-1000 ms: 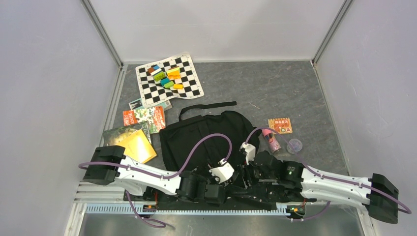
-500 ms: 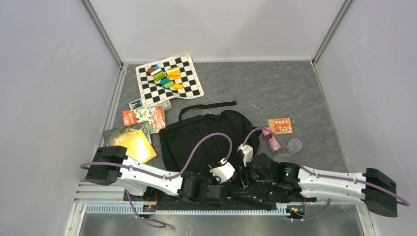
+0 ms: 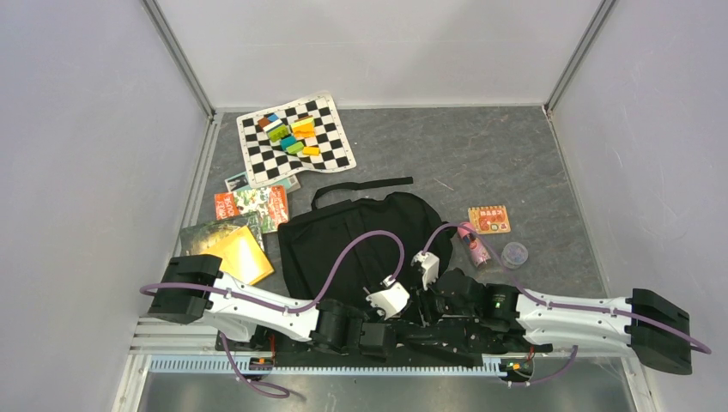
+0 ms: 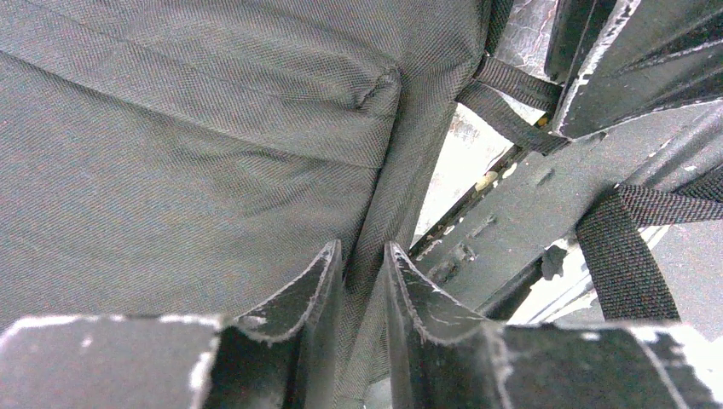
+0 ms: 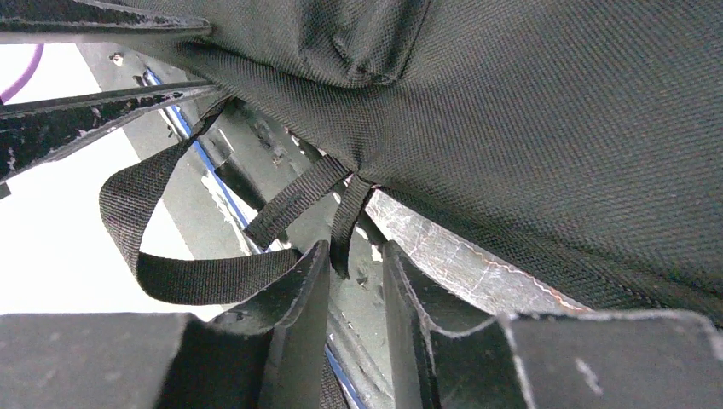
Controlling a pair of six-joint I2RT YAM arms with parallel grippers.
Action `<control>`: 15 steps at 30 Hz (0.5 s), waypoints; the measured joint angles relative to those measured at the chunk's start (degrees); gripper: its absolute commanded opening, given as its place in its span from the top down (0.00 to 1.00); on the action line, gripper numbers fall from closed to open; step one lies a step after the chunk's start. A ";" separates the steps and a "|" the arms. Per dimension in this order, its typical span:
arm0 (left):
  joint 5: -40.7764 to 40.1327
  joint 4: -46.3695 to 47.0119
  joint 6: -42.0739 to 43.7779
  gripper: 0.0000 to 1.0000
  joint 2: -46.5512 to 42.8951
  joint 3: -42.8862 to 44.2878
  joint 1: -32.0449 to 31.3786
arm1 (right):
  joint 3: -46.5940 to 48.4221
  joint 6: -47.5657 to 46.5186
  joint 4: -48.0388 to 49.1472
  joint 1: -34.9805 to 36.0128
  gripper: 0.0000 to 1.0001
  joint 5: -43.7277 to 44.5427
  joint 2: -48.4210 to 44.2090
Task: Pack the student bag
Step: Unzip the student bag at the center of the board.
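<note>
- The grey counter (image 3: 481, 154) fills the floor of the white-walled booth, with both arms reaching in low from its near edge.
- The student bag (image 3: 343, 232) lies flat in the middle of the counter, black and rounded at its far end. One long strap (image 3: 360, 187) stretches out just beyond it. Its near edge lies under the two wrists.
- A checkered mat (image 3: 257, 163) sits at the far left, with a cluster of coloured blocks (image 3: 292, 133) on it.
- A red-and-green book (image 3: 253, 206) and a yellow book (image 3: 236, 251) lie just left of the bag.
- The left claw (image 4: 362, 256) is nearly closed. The bag's folded fabric edge fills the narrow slot between its fingers.
- The right claw (image 5: 351, 251) stands a little apart under the bag's near corner. The end of a short webbing strap (image 5: 294, 200) dangles into the gap, and the surface below shows through, so nothing looks pinched.
- A pink bottle (image 3: 475, 245) lies on its side just right of the bag.
- An orange card (image 3: 488, 220) lies just beyond the bottle.
- A small round clear lid (image 3: 513, 253) sits beside the bottle, on its right.
</note>
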 measured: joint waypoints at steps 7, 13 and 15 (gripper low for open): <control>-0.02 0.00 -0.52 0.94 0.00 0.00 0.00 | 0.00 -0.20 1.92 0.31 0.98 0.09 2.64; -0.74 -0.55 -1.70 0.98 -0.04 0.00 0.00 | 0.55 -0.66 0.70 0.57 1.00 1.79 2.32; -1.11 -0.74 -1.92 0.98 -0.07 0.00 0.00 | 1.27 -0.90 -0.90 0.57 1.00 3.19 1.64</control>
